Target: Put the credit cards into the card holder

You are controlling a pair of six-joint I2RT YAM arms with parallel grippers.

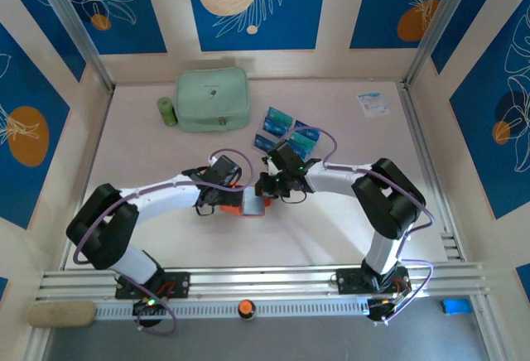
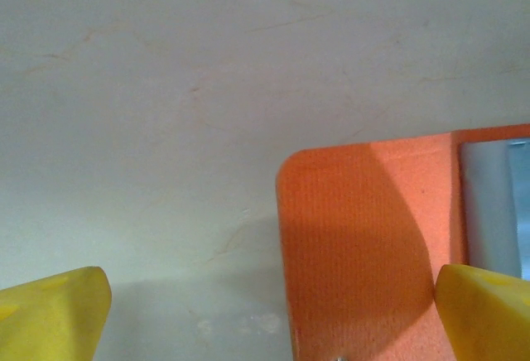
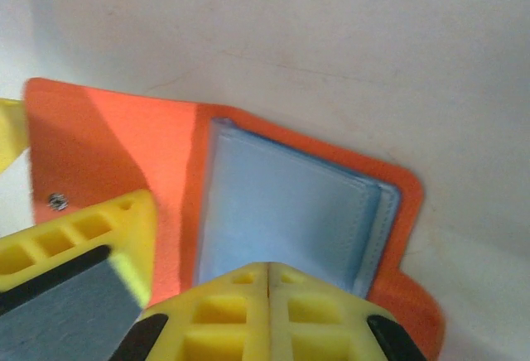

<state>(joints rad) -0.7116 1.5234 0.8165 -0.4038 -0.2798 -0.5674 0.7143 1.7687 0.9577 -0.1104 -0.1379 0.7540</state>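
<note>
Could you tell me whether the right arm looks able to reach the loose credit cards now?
Probably yes: the credit cards lie uncovered just beyond the right fingers, nothing between; those shut fingers would need opening first.

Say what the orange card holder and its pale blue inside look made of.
Card holder: soft matte leather-like material, possibly synthetic; fine ribbed grain shows. Pale blue inside: smooth, slightly sheeny layered pockets, likely faux leather or plastic.

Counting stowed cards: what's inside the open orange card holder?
Inside the open card holder is a pale blue pocket panel. Whether anything sits in its pockets is hidden by the pocket fronts, and the shut right gripper covers the panel's lower edge.
</note>
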